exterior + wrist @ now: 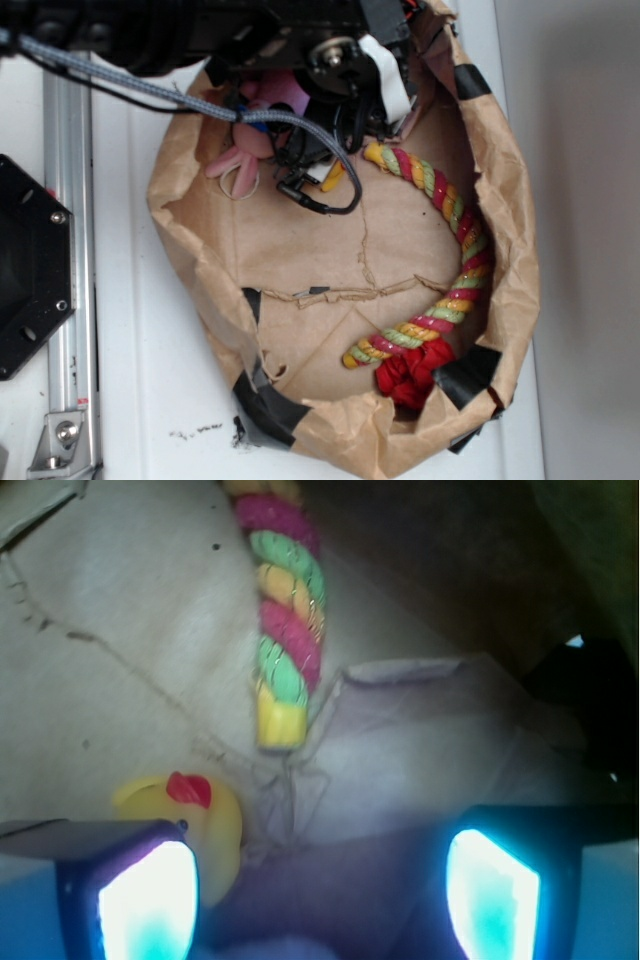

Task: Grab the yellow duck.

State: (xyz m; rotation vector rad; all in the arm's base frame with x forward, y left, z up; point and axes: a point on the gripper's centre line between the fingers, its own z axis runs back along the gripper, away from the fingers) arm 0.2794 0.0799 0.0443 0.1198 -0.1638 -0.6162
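The yellow duck (218, 825), small and glossy with a red beak, lies on brown paper in the wrist view. It is just ahead of my left finger (150, 900), partly behind the fingertip and not between the jaws. My gripper (320, 880) is open, with a wide gap holding only paper. In the exterior view the arm (330, 55) hangs over the back of the paper bag and hides the gripper. A yellow sliver (333, 177) shows under the arm there; I cannot tell whether it is the duck.
The striped rope toy (465, 240) curves along the right wall of the bag (190, 250), one end (280, 720) close ahead of the duck. A pink plush (245, 150) sits under the arm. A red crumpled thing lies beside the rope at the front. A black plate (25, 270) and rail (70, 200) stand left.
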